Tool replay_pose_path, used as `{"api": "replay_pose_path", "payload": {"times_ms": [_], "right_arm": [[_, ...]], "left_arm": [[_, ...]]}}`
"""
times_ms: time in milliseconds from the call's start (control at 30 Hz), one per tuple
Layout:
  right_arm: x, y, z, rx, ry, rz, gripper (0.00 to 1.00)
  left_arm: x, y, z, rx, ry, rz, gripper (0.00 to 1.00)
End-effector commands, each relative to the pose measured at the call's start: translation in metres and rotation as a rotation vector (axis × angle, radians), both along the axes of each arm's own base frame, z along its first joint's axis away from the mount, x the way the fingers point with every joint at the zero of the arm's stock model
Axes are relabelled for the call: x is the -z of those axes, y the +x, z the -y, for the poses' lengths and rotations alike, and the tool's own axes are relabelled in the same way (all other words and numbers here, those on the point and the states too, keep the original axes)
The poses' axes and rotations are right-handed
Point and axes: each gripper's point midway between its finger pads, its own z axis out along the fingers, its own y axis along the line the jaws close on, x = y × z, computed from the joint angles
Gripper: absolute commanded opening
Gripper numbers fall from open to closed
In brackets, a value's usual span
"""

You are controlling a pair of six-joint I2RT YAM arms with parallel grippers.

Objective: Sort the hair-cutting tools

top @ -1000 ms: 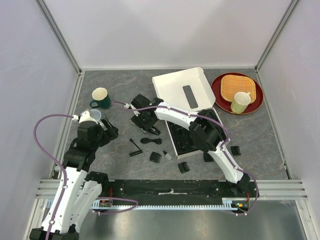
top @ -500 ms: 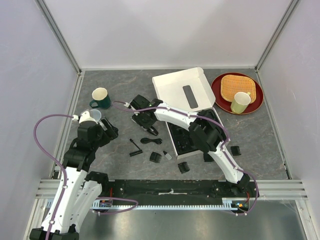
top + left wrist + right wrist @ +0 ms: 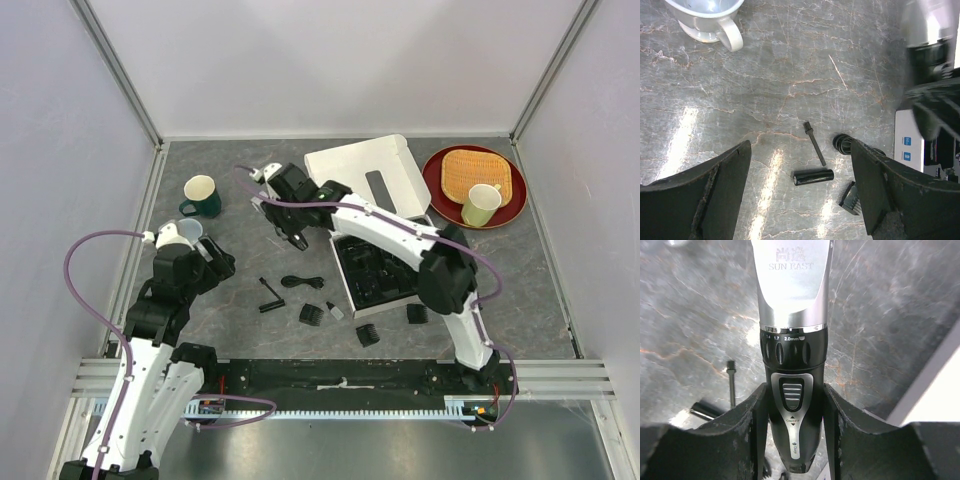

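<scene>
R pincer (image 3: 794, 407): clenched on clipper (image 3: 792, 315), gripping its black body, silver head pointing away.
Clipper loc: held over bench (image 3: 765, 75), just left of white box lid (image 3: 352, 172).
L pincer (image 3: 800, 162): released, fingers wide apart, nothing between.
Under L pincer: brush (image 3: 815, 143), cord (image 3: 842, 144), comb guard (image 3: 852, 197) lay on bench.

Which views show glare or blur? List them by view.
Left wrist: white glare streaks on the grey marble table, right arm motion-blurred at the edge. Right wrist: black clipper with silver head sharp, lettering legible. Top external: evenly lit, right arm motion-blurred.
</scene>
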Motion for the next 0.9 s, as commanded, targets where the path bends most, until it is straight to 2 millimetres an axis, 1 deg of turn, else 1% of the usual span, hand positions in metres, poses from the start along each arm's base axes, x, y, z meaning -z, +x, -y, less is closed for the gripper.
{"api": "replay_pose_path", "payload": {"times_ms": [0,33,67,133,167,200,233,267,333,367,433,467,500,533,567,633,667,700,733,767,800,833,867], "right_arm": [[-0.103,0.001,0.004,0.055,0.199,0.147,0.18],[-0.109,0.002,0.012,0.077,0.195,0.168,0.19],[-0.121,-0.004,0.025,0.092,0.203,0.181,0.19],[-0.131,-0.011,0.040,0.118,0.210,0.194,0.20],[-0.139,-0.018,0.055,0.138,0.211,0.211,0.20],[-0.142,-0.021,0.063,0.153,0.210,0.219,0.20],[-0.143,-0.024,0.072,0.170,0.205,0.228,0.21],[-0.144,-0.027,0.093,0.213,0.182,0.253,0.21],[-0.141,-0.028,0.116,0.275,0.155,0.267,0.22],[-0.139,-0.028,0.141,0.345,0.121,0.303,0.22],[-0.136,-0.028,0.163,0.410,0.098,0.347,0.22],[-0.129,-0.032,0.177,0.440,0.093,0.360,0.22],[-0.126,-0.031,0.188,0.479,0.081,0.376,0.22],[-0.122,-0.032,0.196,0.502,0.075,0.375,0.22],[-0.116,-0.035,0.208,0.543,0.073,0.371,0.22],[-0.110,-0.035,0.223,0.591,0.062,0.376,0.23],[-0.101,-0.036,0.234,0.614,0.048,0.366,0.23],[-0.097,-0.035,0.239,0.629,0.041,0.363,0.23],[-0.087,-0.037,0.245,0.633,0.024,0.348,0.23],[-0.084,-0.034,0.252,0.653,0.021,0.345,0.24],[-0.081,-0.033,0.255,0.658,0.021,0.342,0.23],[-0.068,-0.035,0.260,0.658,0.002,0.326,0.24],[-0.066,-0.030,0.263,0.668,0.016,0.333,0.23]], "left_arm": [[-0.014,0.004,0.000,-0.025,-0.026,0.046,0.86],[-0.014,0.004,0.000,-0.024,-0.027,0.048,0.86],[-0.013,0.005,0.000,-0.023,-0.028,0.046,0.86],[-0.012,0.005,0.003,-0.008,-0.036,0.041,0.86],[-0.013,0.006,0.005,-0.003,-0.040,0.042,0.86],[-0.010,0.006,0.005,0.000,-0.040,0.030,0.86],[-0.012,0.006,0.006,0.002,-0.041,0.035,0.86],[-0.011,0.006,0.006,0.003,-0.040,0.031,0.85],[-0.011,0.006,0.006,0.004,-0.043,0.034,0.85],[-0.011,0.006,0.006,0.003,-0.042,0.034,0.85],[-0.011,0.006,0.007,0.006,-0.047,0.036,0.85],[-0.010,0.006,0.007,0.006,-0.046,0.035,0.85],[-0.011,0.006,0.008,0.010,-0.049,0.037,0.85],[-0.009,0.007,0.009,0.013,-0.051,0.032,0.85],[-0.009,0.007,0.009,0.014,-0.051,0.031,0.85],[-0.009,0.007,0.009,0.017,-0.051,0.027,0.85],[-0.007,0.008,0.009,0.017,-0.050,0.020,0.85],[-0.007,0.007,0.010,0.020,-0.050,0.018,0.85],[-0.006,0.008,0.009,0.017,-0.049,0.017,0.85],[-0.005,0.008,0.010,0.019,-0.051,0.012,0.85],[-0.005,0.008,0.010,0.018,-0.049,0.010,0.85],[-0.005,0.008,0.010,0.018,-0.049,0.007,0.85],[-0.004,0.008,0.010,0.019,-0.049,0.006,0.85]]}}
